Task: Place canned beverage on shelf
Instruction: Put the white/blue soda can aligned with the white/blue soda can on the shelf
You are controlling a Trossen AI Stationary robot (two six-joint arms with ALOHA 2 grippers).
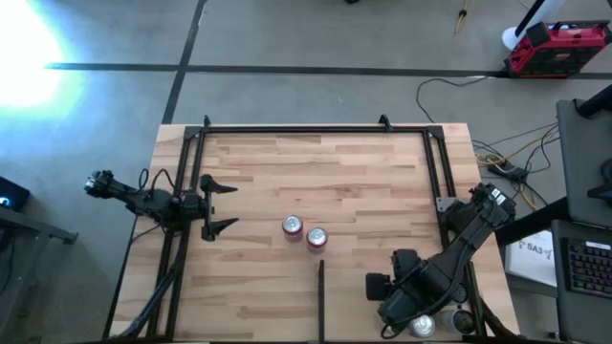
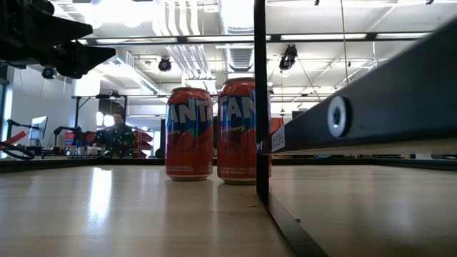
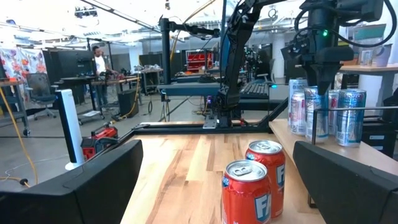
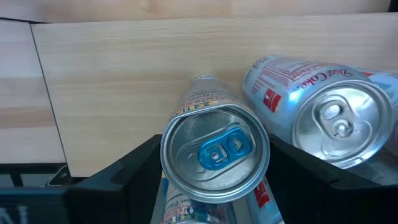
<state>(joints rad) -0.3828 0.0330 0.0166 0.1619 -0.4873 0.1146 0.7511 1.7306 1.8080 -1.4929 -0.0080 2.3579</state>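
Observation:
Two red cans [image 1: 292,226] [image 1: 316,237] stand upright side by side on their bases, mid-board on the wooden table top, just beyond the thin dark divider strip [image 1: 321,296]. My left gripper [image 1: 222,204] is open at the table's left edge, pointing level toward the red cans [image 3: 249,190]. At the near right corner my right gripper [image 3: 316,74] points down, shut on a silver can with a blue tab [image 4: 214,152], among other silver cans [image 3: 349,115]. A Diet Coke can [image 4: 329,118] is right beside it. My right gripper pinches the silver can between its two fingers [image 4: 134,165], on opposite sides of the wall just under the top rim [image 4: 166,155]. The fingers come from above, pointing down. The can stays upright, top toward the wrist. Whether its base is lifted clear, I cannot tell.
A black tube frame [image 1: 287,129] runs around the table's far, left and right sides. Several silver cans [image 1: 464,320] cluster at the near right corner under my right arm. Bare board lies to either side of the red cans. People and equipment show in the room beyond.

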